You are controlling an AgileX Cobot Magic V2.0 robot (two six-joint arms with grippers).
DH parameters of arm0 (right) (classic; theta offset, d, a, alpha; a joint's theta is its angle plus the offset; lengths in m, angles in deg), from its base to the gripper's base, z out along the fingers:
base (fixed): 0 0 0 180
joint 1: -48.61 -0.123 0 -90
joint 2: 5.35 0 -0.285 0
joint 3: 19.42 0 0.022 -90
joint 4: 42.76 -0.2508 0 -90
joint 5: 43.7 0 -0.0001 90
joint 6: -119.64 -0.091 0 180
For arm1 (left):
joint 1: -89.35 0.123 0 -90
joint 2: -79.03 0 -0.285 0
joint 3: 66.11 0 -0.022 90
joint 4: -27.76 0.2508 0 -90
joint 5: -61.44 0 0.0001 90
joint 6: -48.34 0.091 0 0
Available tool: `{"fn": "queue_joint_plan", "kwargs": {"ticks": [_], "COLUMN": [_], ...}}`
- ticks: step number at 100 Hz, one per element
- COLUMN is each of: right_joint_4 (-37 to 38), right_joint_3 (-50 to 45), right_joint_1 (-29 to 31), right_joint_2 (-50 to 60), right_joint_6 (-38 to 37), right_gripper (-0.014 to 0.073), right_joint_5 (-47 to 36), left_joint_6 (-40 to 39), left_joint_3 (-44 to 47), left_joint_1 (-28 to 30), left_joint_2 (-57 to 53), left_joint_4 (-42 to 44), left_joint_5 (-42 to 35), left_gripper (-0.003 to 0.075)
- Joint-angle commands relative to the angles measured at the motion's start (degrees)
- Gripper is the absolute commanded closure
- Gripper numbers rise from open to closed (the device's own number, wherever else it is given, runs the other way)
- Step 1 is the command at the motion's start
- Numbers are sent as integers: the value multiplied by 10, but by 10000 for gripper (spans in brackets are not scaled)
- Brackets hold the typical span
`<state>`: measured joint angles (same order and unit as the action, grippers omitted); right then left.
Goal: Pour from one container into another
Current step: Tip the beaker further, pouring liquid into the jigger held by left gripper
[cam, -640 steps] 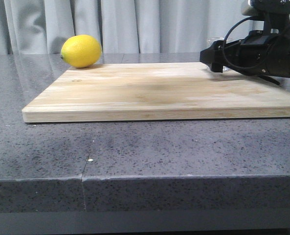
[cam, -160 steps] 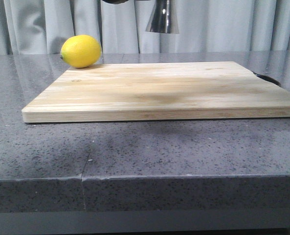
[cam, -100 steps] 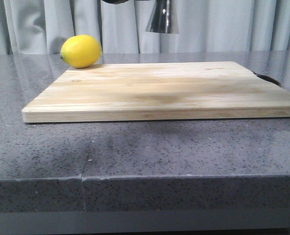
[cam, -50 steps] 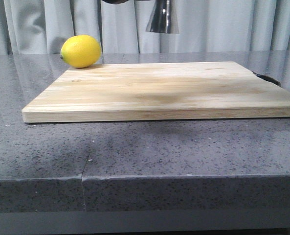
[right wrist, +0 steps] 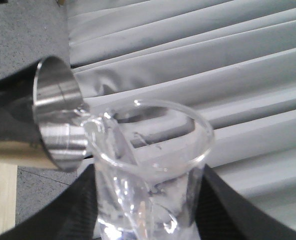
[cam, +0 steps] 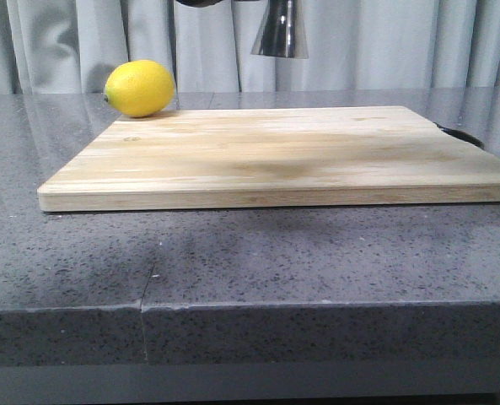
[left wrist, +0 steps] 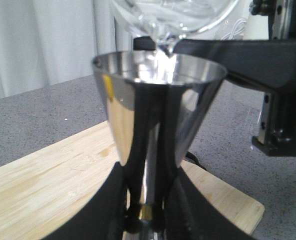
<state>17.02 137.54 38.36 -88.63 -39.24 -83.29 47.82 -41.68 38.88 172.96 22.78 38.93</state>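
A yellow lemon (cam: 139, 88) is seen at the far left of the grey stone tabletop (cam: 250, 253), just beside the back left corner of a bare wooden cutting board (cam: 283, 156). No brand, label or readable writing is seen on any item. Above the board, at the top edge of the front view, only the lower cone of the steel jigger (cam: 281, 32) is seen, held in the air well clear of the wood. In the left wrist view the jigger (left wrist: 157, 105) is held upright by its narrow waist, pinched between the black fingers (left wrist: 133, 165) of the left gripper (left wrist: 147, 220). The lip of the glass beaker (left wrist: 172, 15) is tipped over the jigger's open upper cup, just above its rim. In the right wrist view the beaker (right wrist: 148, 175) is clamped between the pads of the right gripper (right wrist: 148, 210), its flared rim tilted beside the jigger's mouth (right wrist: 58, 115). Markings on the glass cannot be read. Grey curtains (cam: 401, 42) are seen behind.
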Motion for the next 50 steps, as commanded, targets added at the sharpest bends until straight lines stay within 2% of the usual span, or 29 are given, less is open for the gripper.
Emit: {"fn": "queue_joint_plan", "kwargs": {"ticks": [1,50], "right_joint_4": [-23,-23], "right_joint_3": [15,15], "right_joint_1": [0,0], "right_joint_2": [20,20], "right_joint_6": [8,34], "right_gripper": [340,340], "right_joint_5": [-30,-34], "left_joint_6": [-4,-4], "left_joint_3": [-14,-14], "left_joint_1": [-6,-6], "left_joint_2": [-26,-26], "left_joint_4": [1,1], "left_joint_5": [-53,-53], "left_gripper": [734,734]}}
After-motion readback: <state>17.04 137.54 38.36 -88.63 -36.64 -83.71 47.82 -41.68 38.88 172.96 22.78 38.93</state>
